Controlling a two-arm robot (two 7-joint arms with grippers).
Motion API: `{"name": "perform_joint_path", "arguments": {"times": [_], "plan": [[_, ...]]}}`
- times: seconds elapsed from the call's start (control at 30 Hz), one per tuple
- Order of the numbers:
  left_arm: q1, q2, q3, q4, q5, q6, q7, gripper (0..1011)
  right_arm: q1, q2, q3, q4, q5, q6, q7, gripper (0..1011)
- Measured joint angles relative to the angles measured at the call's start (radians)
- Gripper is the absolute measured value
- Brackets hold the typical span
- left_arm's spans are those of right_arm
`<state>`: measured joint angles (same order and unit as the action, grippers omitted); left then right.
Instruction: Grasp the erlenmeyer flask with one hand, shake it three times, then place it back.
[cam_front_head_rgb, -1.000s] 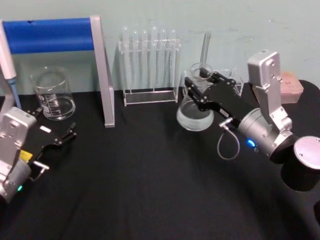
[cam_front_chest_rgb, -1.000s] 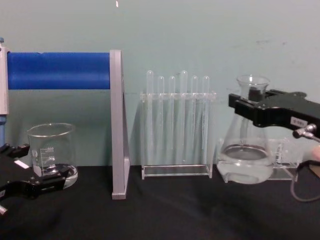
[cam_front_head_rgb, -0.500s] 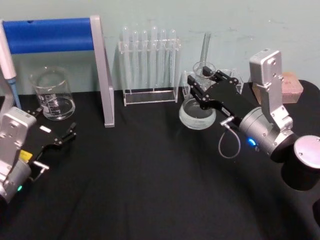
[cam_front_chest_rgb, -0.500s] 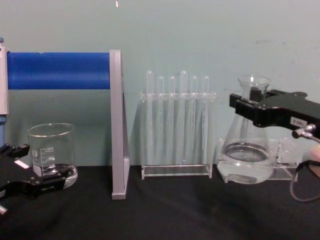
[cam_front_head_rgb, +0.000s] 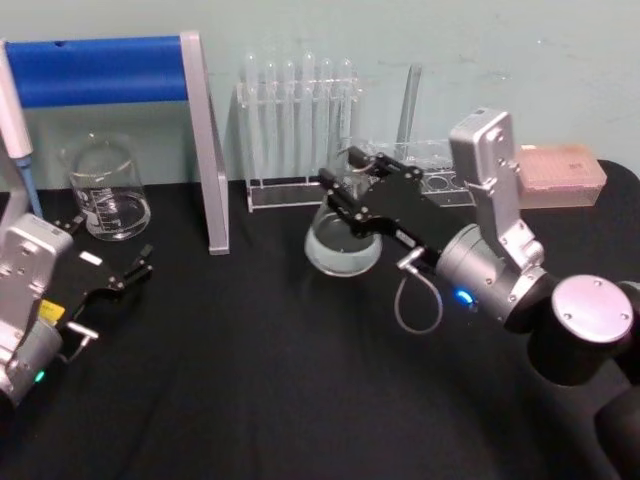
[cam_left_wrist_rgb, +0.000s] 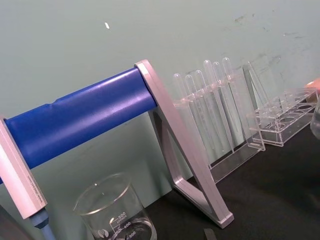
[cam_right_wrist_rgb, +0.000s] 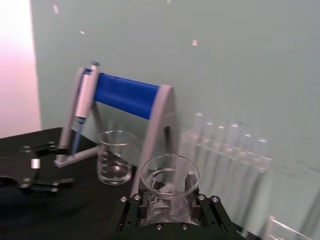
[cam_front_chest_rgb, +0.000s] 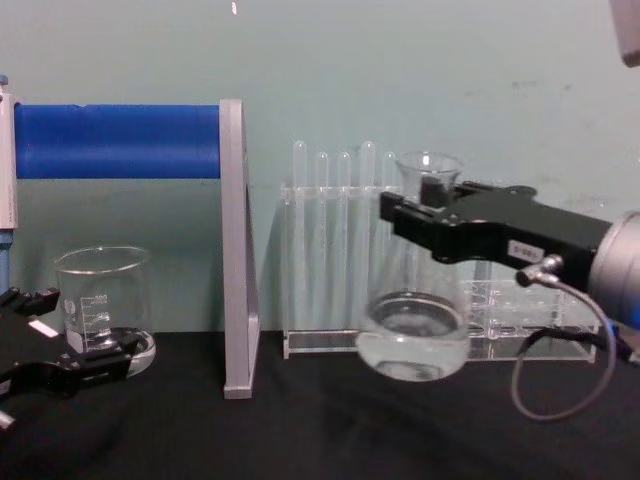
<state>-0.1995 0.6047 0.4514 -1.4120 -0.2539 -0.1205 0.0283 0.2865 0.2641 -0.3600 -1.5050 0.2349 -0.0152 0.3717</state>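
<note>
The erlenmeyer flask (cam_front_head_rgb: 343, 243) is clear glass with a little clear liquid in its wide base. It hangs above the black table, in front of the test tube rack. My right gripper (cam_front_head_rgb: 342, 175) is shut on its neck, below the flared rim (cam_right_wrist_rgb: 169, 172). From the chest view the flask (cam_front_chest_rgb: 413, 335) hovers clear of the table, slightly tilted, with the right gripper (cam_front_chest_rgb: 422, 212) clamped on its neck from the right. My left gripper (cam_front_head_rgb: 113, 238) rests open at the table's left, near the beaker, holding nothing.
A glass beaker (cam_front_head_rgb: 105, 190) stands at back left beside a blue-barred grey stand (cam_front_head_rgb: 205, 140) and a pipette (cam_front_head_rgb: 15, 120). The test tube rack (cam_front_head_rgb: 300, 110) is at back centre, with a low clear rack (cam_front_head_rgb: 430, 172) and a pink box (cam_front_head_rgb: 565, 175) to its right.
The right gripper has carried the flask leftward, from in front of the low clear rack to in front of the test tube rack. The left arm has not moved.
</note>
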Motion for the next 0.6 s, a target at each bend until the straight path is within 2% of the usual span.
{"name": "perform_joint_path", "arguments": {"times": [0.6], "plan": [[0.0,0.0,0.0,0.0,0.0,0.0,0.0,1001,0.0,0.005,-0.107,-0.048,0.053,-0.001,0.092,450]]}}
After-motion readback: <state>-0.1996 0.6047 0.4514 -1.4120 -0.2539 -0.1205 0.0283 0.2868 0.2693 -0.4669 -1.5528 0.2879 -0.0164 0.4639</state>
